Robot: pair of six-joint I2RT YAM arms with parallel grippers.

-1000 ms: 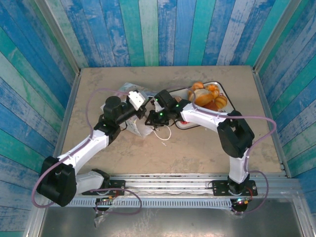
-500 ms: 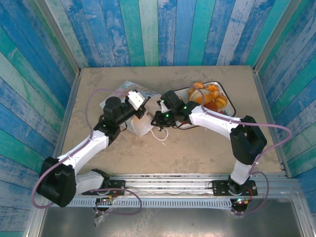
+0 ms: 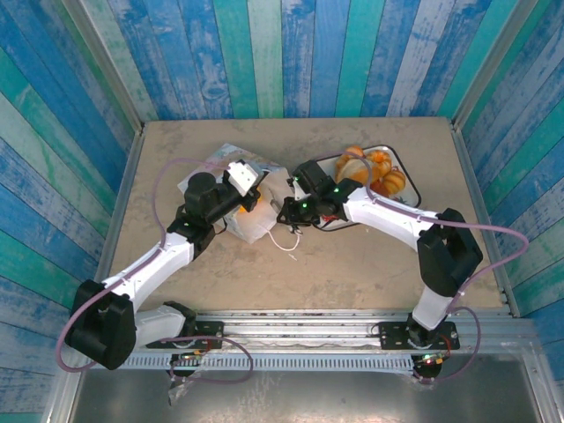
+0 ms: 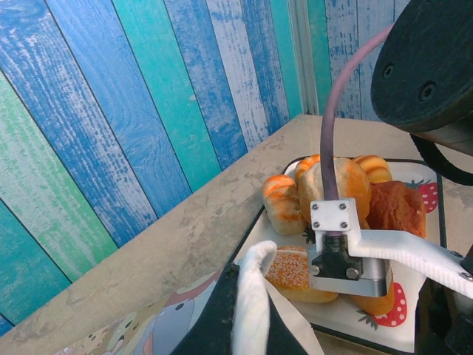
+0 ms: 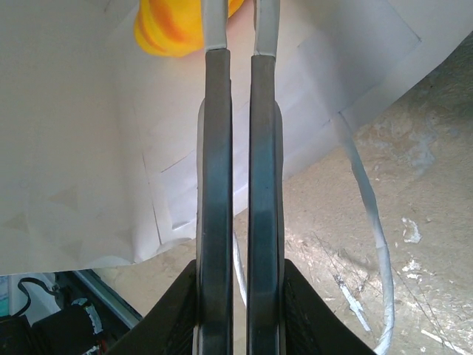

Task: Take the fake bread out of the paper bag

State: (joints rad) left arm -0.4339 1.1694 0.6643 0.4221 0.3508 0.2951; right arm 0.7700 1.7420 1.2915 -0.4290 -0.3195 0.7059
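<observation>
Fake bread (image 5: 171, 26) lies inside paper bag (image 5: 89, 140) | left gripper (image 4: 250, 314) pinches rim | right gripper (image 5: 240, 33) slightly open, empty: open it wider, then straddle the bread.

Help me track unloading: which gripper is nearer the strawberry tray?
Right. The right gripper is just left of the tray, at the paper bag; the left gripper pinches the bag's farther side.

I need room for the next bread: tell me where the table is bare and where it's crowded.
Bare: the near table between paper bag and arm bases; the far-left corner; the strip right of the tray. Crowded: the middle, where bag, arms and loaded tray meet.
</observation>
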